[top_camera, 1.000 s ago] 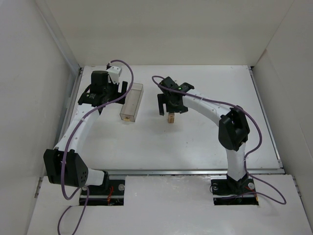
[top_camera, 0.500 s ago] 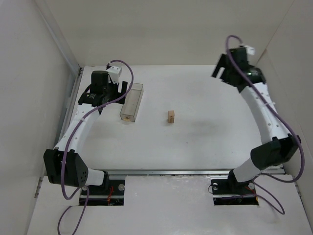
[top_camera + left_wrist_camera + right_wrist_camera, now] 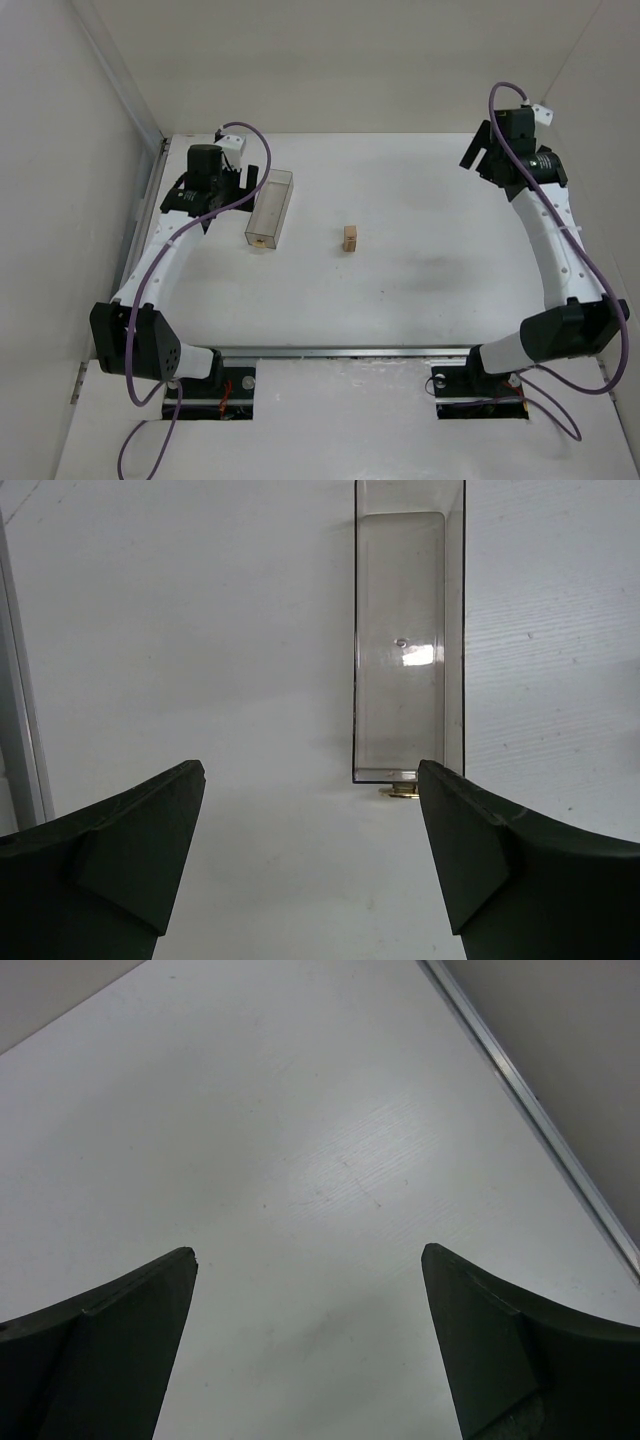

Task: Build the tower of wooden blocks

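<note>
**Block tower standing alone mid-table, both grippers open and away from it**

The white table (image 3: pixel 420 290) is taking up most of the top view, w/ pale walls rising on three sides.

The left arm (image 3: pixel 165 250) is reaching up the left side of the table. The right arm (image 3: pixel 555 240) is bending up along the right side, toward the far right corner.

The left gripper (image 3: pixel 308 775) is hanging over bare table just beside the clear plastic box (image 3: pixel 270 208). Its jaws are standing wide apart w/ nothing between them. In the left wrist view the box (image 3: pixel 405 650) is lying lengthwise ahead of the right-hand finger, not betw. the fingers.

The right gripper (image 3: pixel 308 1252) is also spread wide and holding nothing. Its wrist view is showing only table surface and the metal strip along the table's edge.

The wood block tower (image 3: pixel 350 238) is standing upright near the table's middle, approx. two cubes tall, as a short tan column. It is sitting to the right of the box's near end, apart from it. It is lying betw. the two arms and well apart from both grippers, touching neither. Neither wrist view is catching it.

A small tan piece (image 3: pixel 259 240) is showing at the near end of the box. It is too small to tell whether it is lying inside or just under the end wall.
</note>
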